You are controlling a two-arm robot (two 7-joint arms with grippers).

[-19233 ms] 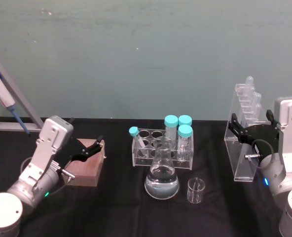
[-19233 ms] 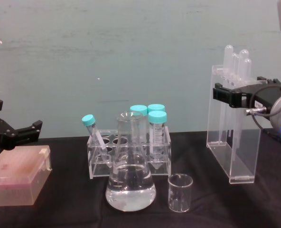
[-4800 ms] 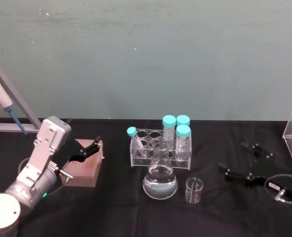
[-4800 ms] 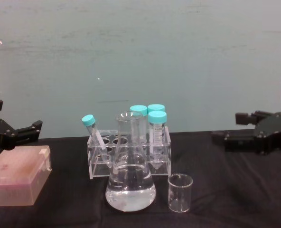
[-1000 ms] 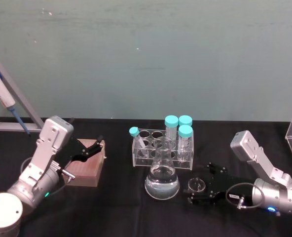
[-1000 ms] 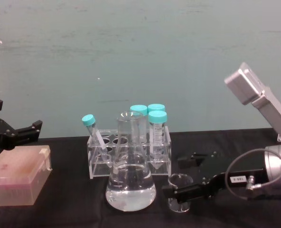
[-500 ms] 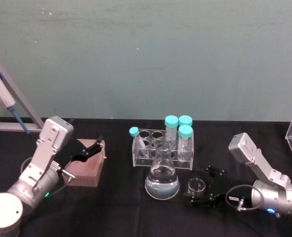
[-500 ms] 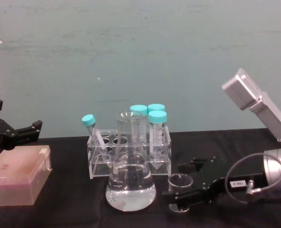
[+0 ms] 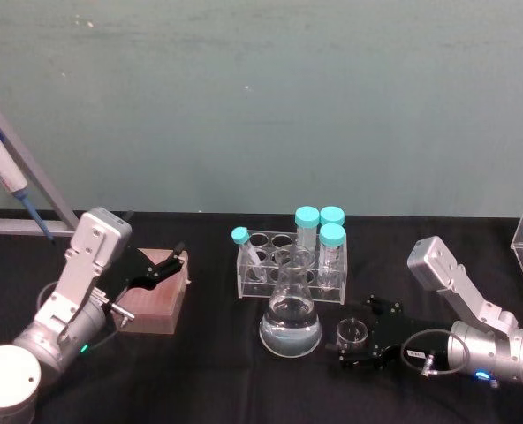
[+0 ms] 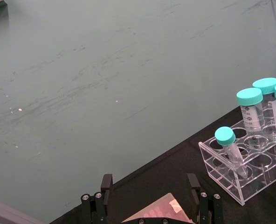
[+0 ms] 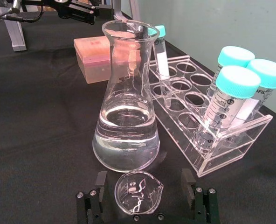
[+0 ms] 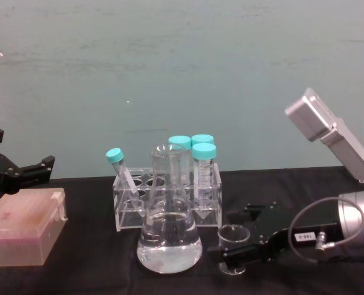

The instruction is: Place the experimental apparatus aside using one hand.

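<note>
Small glass beaker (image 9: pixel 352 332): upright on black bench (image 9: pixel 208 380), just right of conical flask (image 9: pixel 290 320) holding clear liquid.
Right end effector (image 9: pixel 351 336): low over the bench, fingers spread wide either side of the beaker, with gaps.
Left end effector (image 9: pixel 173 258): spread, above pink box (image 9: pixel 154 305).

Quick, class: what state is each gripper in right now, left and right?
Left gripper: open, holding nothing, just above the pink box.
Right gripper: open, fingers either side of the small beaker, gaps showing, not gripping it.
</note>
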